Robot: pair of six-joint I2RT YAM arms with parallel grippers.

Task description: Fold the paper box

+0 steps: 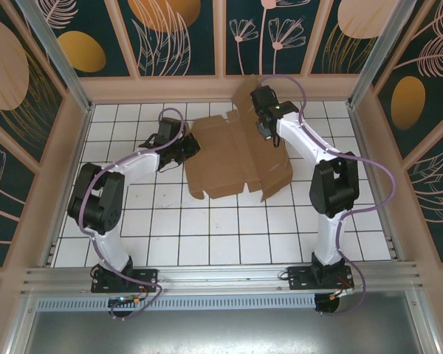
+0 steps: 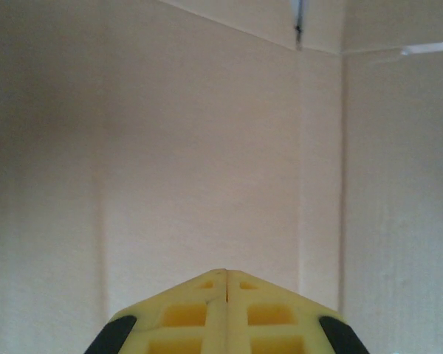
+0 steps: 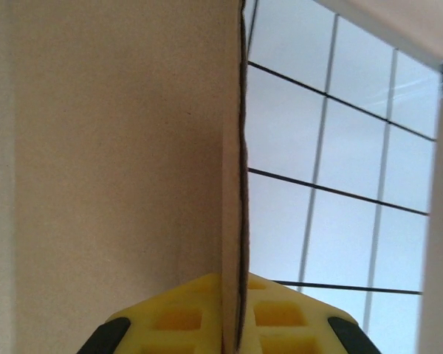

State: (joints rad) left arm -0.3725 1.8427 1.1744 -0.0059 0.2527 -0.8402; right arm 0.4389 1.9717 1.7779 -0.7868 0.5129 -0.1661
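Yellow fingers of the right gripper (image 3: 236, 279) are pinching a cardboard edge of the paper box (image 1: 232, 166), with the flap running straight up the frame between them. On the left gripper (image 2: 227, 273) the yellow fingers are pressing together, nothing visible between them, with brown cardboard facing close up. Paper box is lying partly unfolded at upper middle of the white tiled desk (image 1: 207, 221), one flap standing up at its upper right beside the right arm (image 1: 332, 184). The left arm (image 1: 103, 199) is reaching to the sheet's left edge.
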